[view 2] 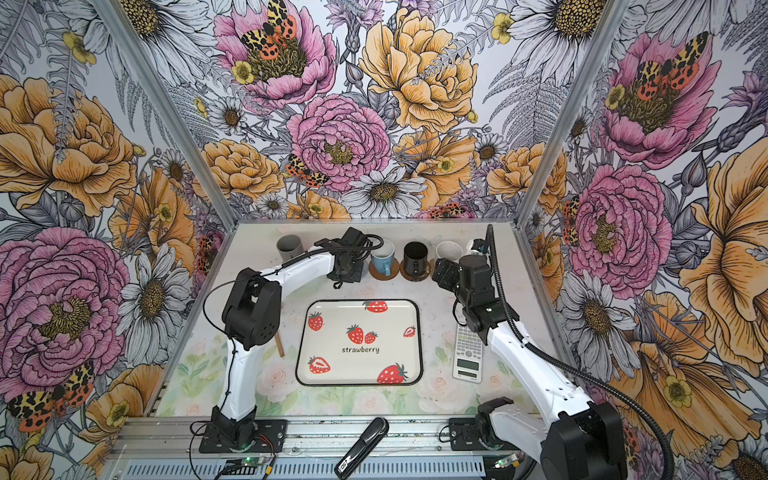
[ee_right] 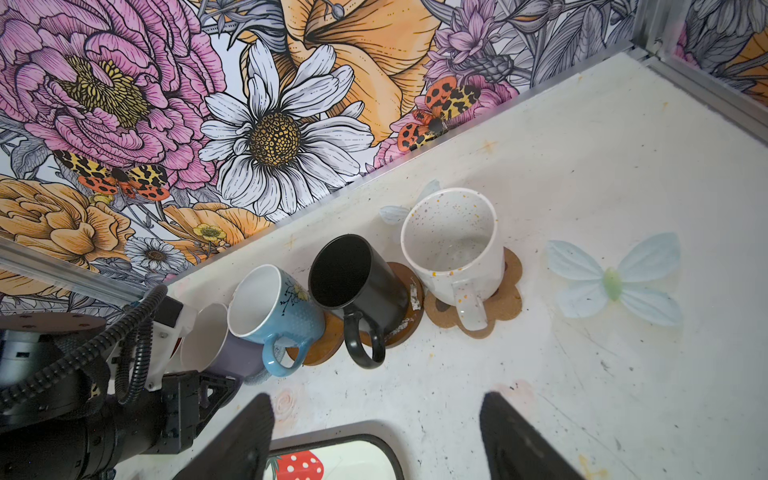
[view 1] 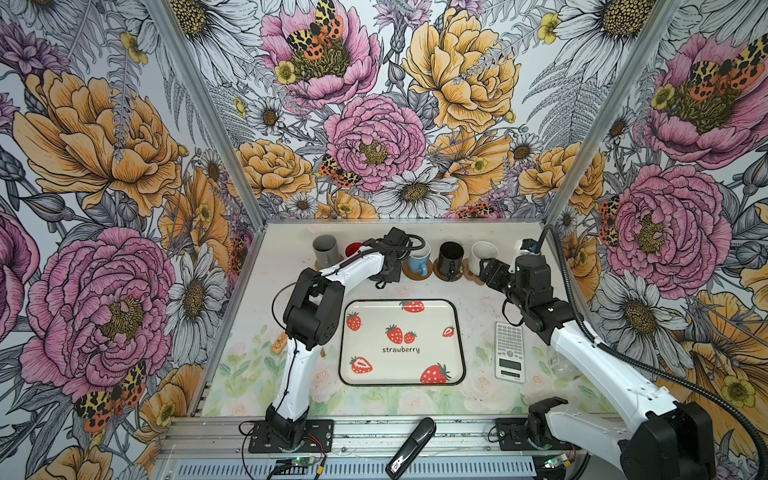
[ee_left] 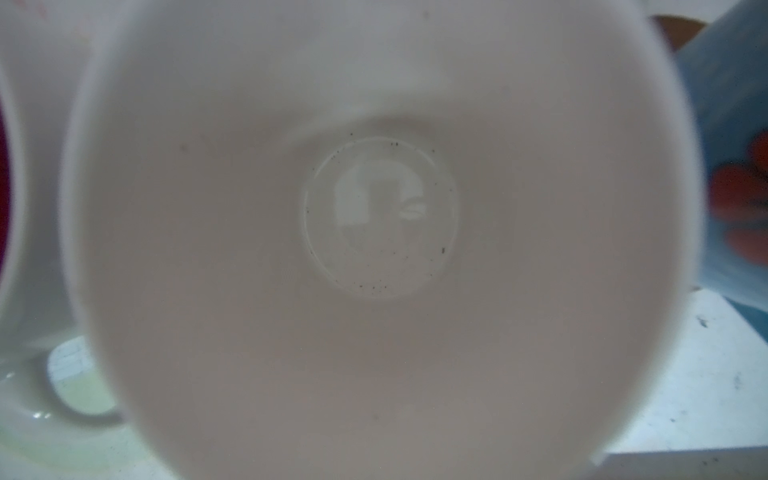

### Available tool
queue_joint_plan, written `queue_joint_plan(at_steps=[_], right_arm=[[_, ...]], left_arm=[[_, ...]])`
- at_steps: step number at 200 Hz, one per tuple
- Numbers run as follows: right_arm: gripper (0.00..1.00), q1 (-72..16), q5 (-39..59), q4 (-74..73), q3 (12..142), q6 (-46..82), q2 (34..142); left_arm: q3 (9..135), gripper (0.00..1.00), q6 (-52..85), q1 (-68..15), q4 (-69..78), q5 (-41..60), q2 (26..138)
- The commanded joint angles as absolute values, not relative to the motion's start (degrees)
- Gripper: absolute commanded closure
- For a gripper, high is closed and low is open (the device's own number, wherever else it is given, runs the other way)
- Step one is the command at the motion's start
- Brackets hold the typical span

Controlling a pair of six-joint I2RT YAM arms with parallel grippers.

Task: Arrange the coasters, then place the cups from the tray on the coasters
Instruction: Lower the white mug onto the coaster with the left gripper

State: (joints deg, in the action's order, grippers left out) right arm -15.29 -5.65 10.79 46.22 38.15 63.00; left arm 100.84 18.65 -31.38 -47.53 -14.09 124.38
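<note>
Now my left pincer (view 1: 384, 273) together at lavender mug (ee_right: 241, 353), twelve o'clock of tray (view 1: 432, 332); my right pincer (ee_right: 376, 409) apart, empty, one o'clock

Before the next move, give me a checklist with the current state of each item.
1. Strawberry tray cleared of mugs: ok.
2. Right gripper open and empty: ok.
3. Speckled white mug on paw-shaped coaster: ok.
4. Black mug on brown disc, blue mug on brown disc: ok.
5. Lavender mug seated on a coaster: cannot tell, base hidden.
6. Left gripper open to retreat: not ok, shut at the lavender mug.
</note>
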Motion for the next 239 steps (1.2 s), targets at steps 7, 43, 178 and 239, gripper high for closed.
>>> queue_joint_plan(at_steps=[7,43,178,239], right_arm=[[0.2,-14.8,-5.1,8.9,45.6,38.5,62.4],[0.2,-14.7,-5.1,8.9,45.5,38.6,62.3],[0.2,-14.5,-4.9,8.8,45.5,38.6,62.3],[0.2,-14.4,-4.8,8.7,45.5,38.7,62.4]], left_arm=[[102.8,1.0,19.3,-31.4,-44.3,-13.9,124.3],[103.0,1.0,19.3,-31.5,-44.4,-13.9,124.7],[103.1,1.0,18.7,-31.4,-44.6,-12.6,125.6],[103.0,0.87,18.6,-31.1,-45.1,-12.4,126.0]])
